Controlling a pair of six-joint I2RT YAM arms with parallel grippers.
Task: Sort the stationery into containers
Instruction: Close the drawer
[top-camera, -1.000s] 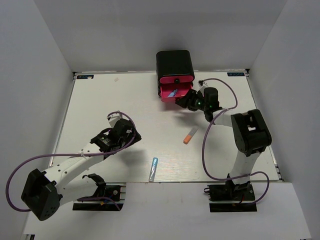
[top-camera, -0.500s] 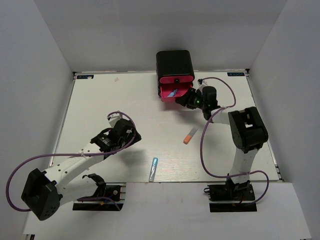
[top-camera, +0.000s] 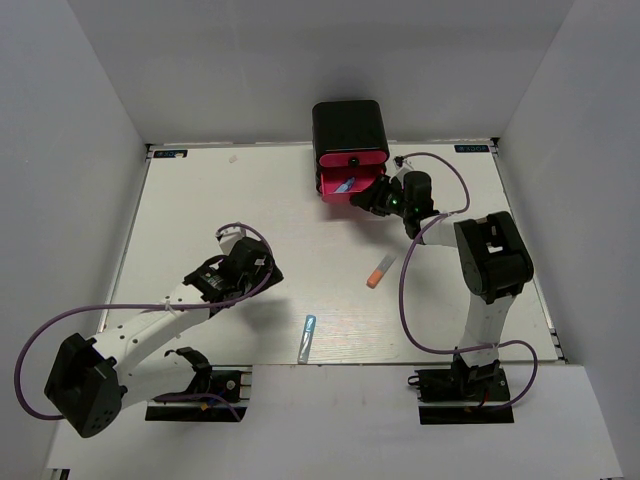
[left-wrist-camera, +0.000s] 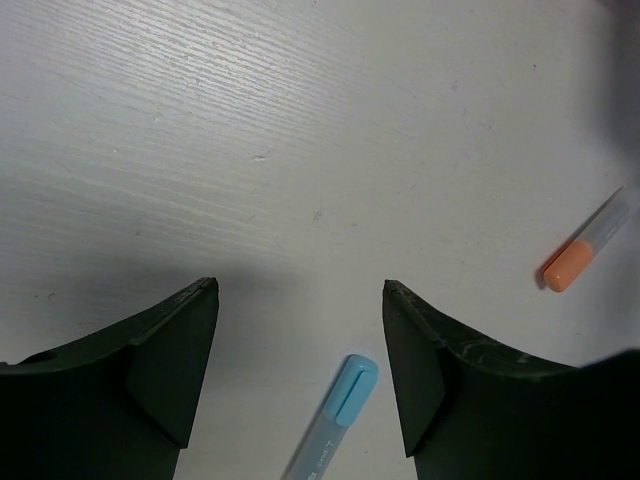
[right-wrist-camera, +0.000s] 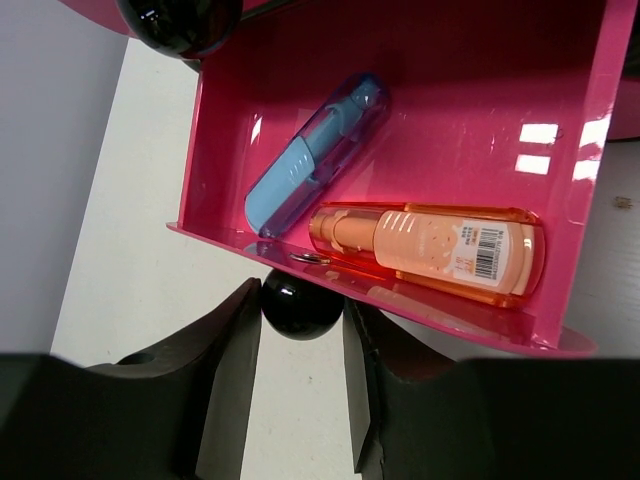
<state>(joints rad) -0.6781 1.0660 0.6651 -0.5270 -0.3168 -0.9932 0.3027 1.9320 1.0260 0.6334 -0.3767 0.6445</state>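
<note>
The black cabinet (top-camera: 350, 125) stands at the table's far edge with a pink drawer (top-camera: 366, 184) pulled out. In the right wrist view that drawer (right-wrist-camera: 430, 60) holds a short blue pen (right-wrist-camera: 315, 155) and a stubby orange marker (right-wrist-camera: 430, 250). My right gripper (top-camera: 377, 200) (right-wrist-camera: 302, 330) is shut on the drawer's round black knob (right-wrist-camera: 302, 305). My left gripper (top-camera: 264, 272) (left-wrist-camera: 300, 300) is open and empty above the table. A light blue pen (top-camera: 307, 338) (left-wrist-camera: 335, 415) lies below its fingers. A second orange marker (top-camera: 379, 271) (left-wrist-camera: 582, 254) lies mid-table.
Another black knob (right-wrist-camera: 180, 20), of the drawer above, shows at the top of the right wrist view. The right arm's purple cable (top-camera: 405, 290) loops over the table beside the orange marker. White walls close in the table on three sides.
My right gripper has moved slightly toward the cabinet with the knob, and the drawer has slid in a little. The left arm has barely moved.
</note>
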